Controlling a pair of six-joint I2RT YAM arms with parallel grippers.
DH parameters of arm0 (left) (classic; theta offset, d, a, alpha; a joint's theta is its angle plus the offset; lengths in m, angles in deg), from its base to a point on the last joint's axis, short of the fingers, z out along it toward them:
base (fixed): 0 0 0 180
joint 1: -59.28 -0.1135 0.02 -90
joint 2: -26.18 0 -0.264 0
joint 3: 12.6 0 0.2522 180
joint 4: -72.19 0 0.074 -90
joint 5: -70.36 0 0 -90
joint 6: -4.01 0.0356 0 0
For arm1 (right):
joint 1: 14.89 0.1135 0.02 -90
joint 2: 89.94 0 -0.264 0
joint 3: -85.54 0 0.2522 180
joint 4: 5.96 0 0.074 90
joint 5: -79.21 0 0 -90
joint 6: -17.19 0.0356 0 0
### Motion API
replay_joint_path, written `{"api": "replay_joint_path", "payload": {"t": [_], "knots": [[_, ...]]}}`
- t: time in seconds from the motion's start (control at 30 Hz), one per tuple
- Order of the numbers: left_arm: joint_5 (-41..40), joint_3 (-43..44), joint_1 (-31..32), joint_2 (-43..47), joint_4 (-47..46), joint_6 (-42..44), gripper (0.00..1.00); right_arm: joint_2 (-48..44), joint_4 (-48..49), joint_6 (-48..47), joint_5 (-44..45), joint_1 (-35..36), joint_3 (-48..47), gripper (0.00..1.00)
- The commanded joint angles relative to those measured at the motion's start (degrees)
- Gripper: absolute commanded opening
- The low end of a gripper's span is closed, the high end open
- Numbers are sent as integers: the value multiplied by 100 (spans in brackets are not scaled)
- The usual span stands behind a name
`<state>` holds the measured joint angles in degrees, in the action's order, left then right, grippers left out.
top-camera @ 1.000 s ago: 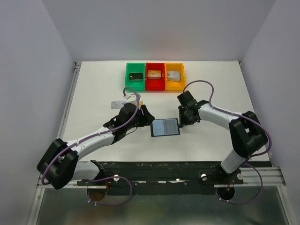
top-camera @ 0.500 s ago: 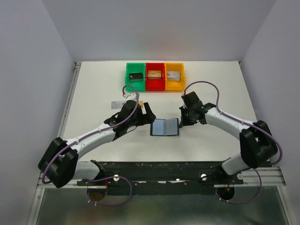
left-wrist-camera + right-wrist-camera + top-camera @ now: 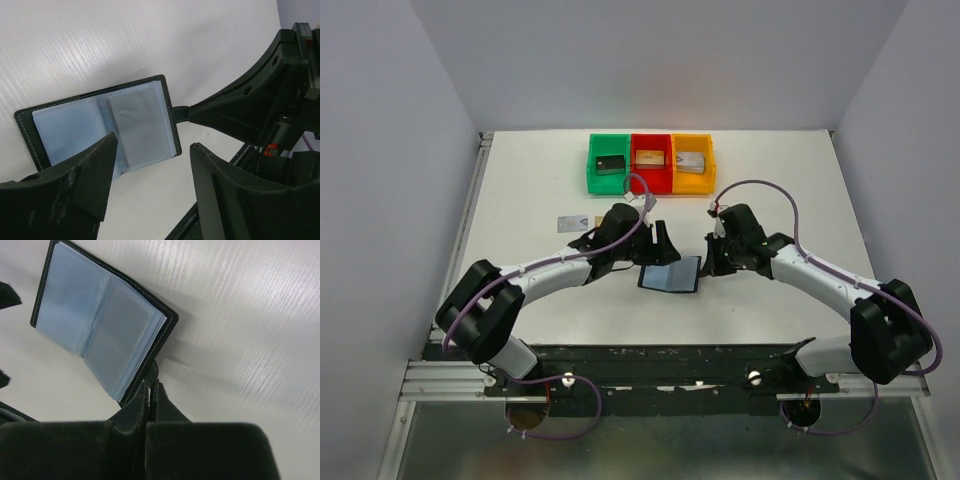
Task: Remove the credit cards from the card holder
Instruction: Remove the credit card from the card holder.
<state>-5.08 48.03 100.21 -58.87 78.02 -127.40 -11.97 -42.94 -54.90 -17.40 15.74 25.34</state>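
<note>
Card holder [image 3: 670,275] open, lining up. R gripper [image 3: 150,386] clamps its 3 o'clock edge. L gripper [image 3: 152,150] spread wide, at its 10 o'clock.

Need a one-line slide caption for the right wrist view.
Right jaws shut on the cover edge of the open card holder, its blue-grey sleeves exposed.

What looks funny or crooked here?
The card holder sits askew. The right gripper pinches its right edge, so it lies open but looks tipped up off the table on that side. One pale card lies beside a tan one farther left.
</note>
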Motion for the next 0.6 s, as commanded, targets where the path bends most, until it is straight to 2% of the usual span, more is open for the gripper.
{"api": "replay_joint_path", "payload": {"t": [0.0,0.57], "knots": [[512,261,64,-397,-61,142,71,-98,485,-77,-393,-13,170,0],[108,472,56,-740,449,414,68,139,749,-121,-1272,-13,-296,0]]}}
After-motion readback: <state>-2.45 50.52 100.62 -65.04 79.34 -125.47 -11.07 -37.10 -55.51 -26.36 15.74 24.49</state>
